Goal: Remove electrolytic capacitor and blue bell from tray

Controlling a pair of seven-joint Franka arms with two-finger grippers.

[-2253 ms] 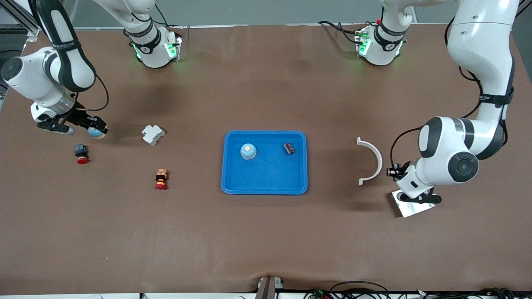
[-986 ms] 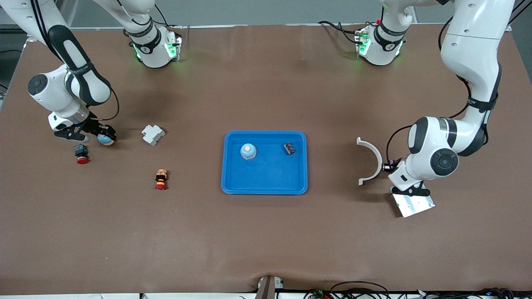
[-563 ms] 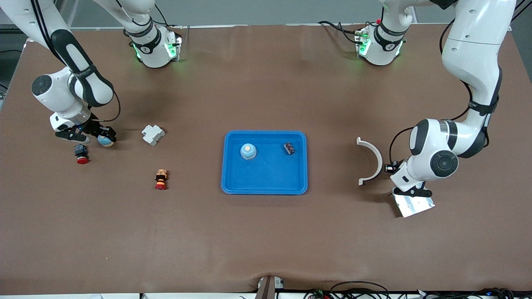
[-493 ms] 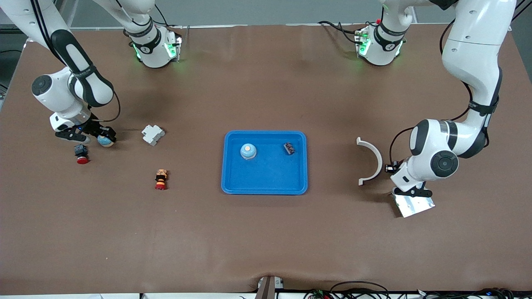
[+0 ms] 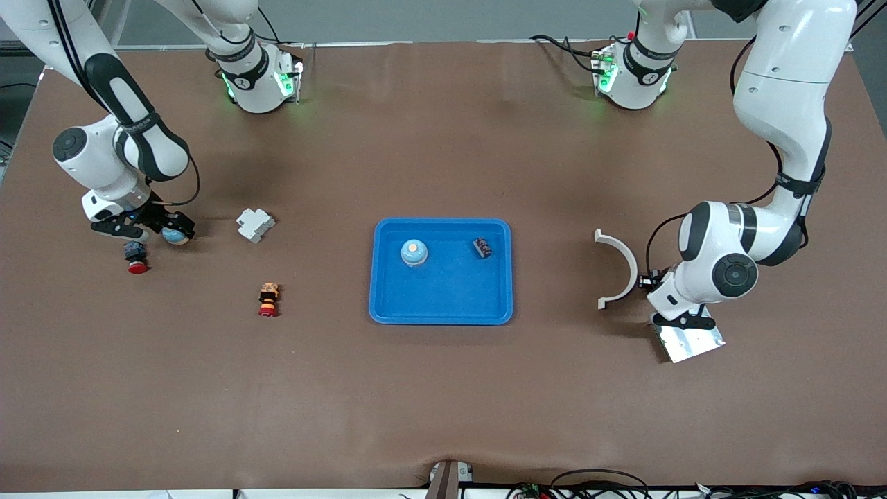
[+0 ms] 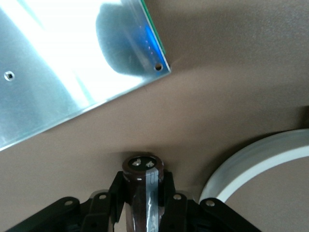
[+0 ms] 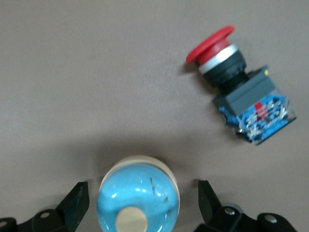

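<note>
A blue dome bell (image 5: 174, 235) with a cream button stands on the table toward the right arm's end. My right gripper (image 5: 173, 230) is around it. In the right wrist view the bell (image 7: 139, 195) sits between the fingers (image 7: 77, 200) with a gap on each side, so the right gripper (image 7: 140, 203) is open. My left gripper (image 6: 143, 195) is shut on a dark brown capacitor (image 6: 143, 186) with a grey stripe. It hangs low over the table between a metal plate (image 6: 63, 67) and a white curved piece (image 6: 256, 164). In the front view the left gripper (image 5: 682, 322) hides the capacitor.
A blue tray (image 5: 443, 312) at mid-table holds another bell (image 5: 414, 253) and a small dark capacitor (image 5: 482, 247). A red push button (image 5: 135, 255) lies beside the right gripper. A white block (image 5: 255, 224) and an orange-red button (image 5: 268, 299) lie between it and the tray.
My right gripper has opened and let go of the bell, which now rests on the table. The left gripper still holds the capacitor and has lowered it toward the table.
</note>
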